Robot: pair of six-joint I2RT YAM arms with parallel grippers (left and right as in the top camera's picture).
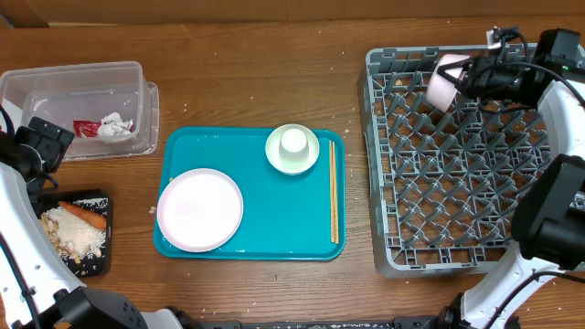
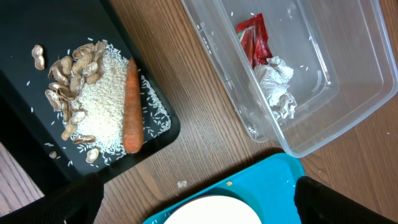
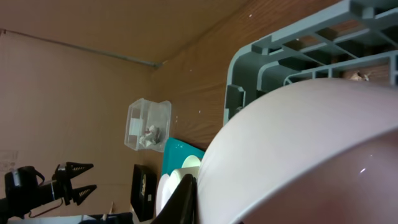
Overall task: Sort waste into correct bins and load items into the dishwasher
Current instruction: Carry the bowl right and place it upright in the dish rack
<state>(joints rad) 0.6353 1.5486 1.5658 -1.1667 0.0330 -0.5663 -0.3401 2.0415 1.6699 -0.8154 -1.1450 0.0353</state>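
Pinching a pale pink bowl (image 1: 441,84) in the right gripper (image 1: 462,78), tilted over the grey dish rack (image 1: 457,183) at its eleven o'clock corner. Holding the left gripper (image 1: 44,144) spread wide at nine o'clock, between clear tub (image 2: 354,74) with napkin (image 2: 277,87) and wrapper (image 2: 255,37) and black tray (image 2: 56,18) with carrot (image 2: 130,109) and scraps (image 2: 93,93).

Left arm (image 1: 14,219): smooth white curved shells joined by black housings
Left gripper (image 1: 44,144): black and blocky, matt finish
Left fingers (image 3: 78,190): black, tapered to points, saw-toothed along the inner edges
Right arm (image 1: 559,110): white shells between large rounded black joint housings
Right wrist cables (image 1: 508,44): thin black leads in loops, a small white connector at the top
Right gripper (image 1: 457,78): black body; one slim dark finger edge shows close up, blurred
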